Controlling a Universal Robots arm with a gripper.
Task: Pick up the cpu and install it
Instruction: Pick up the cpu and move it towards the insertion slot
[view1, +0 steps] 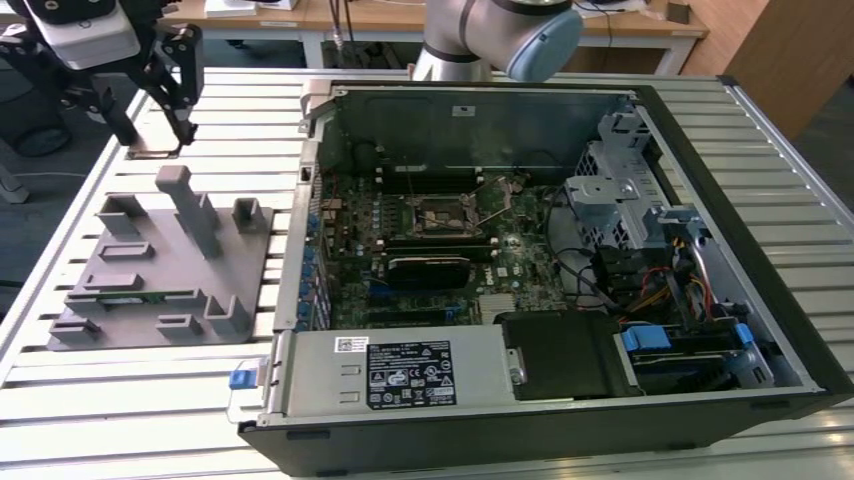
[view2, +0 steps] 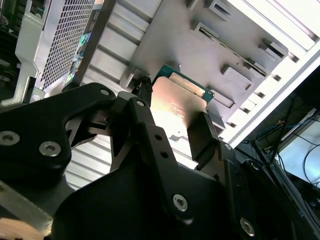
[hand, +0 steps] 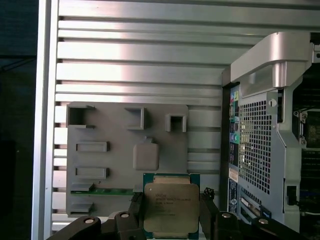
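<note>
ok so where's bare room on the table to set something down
Bare table between the fixture and the near edge, and a strip beside the case at the exterior view's right. Crowded: the fixture's blocks and inside the case.

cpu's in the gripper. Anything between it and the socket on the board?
At table level the case's rear wall stands between the gripper, shut on the cpu, and the socket. The case is open on top; nothing visible blocks from above.
</note>
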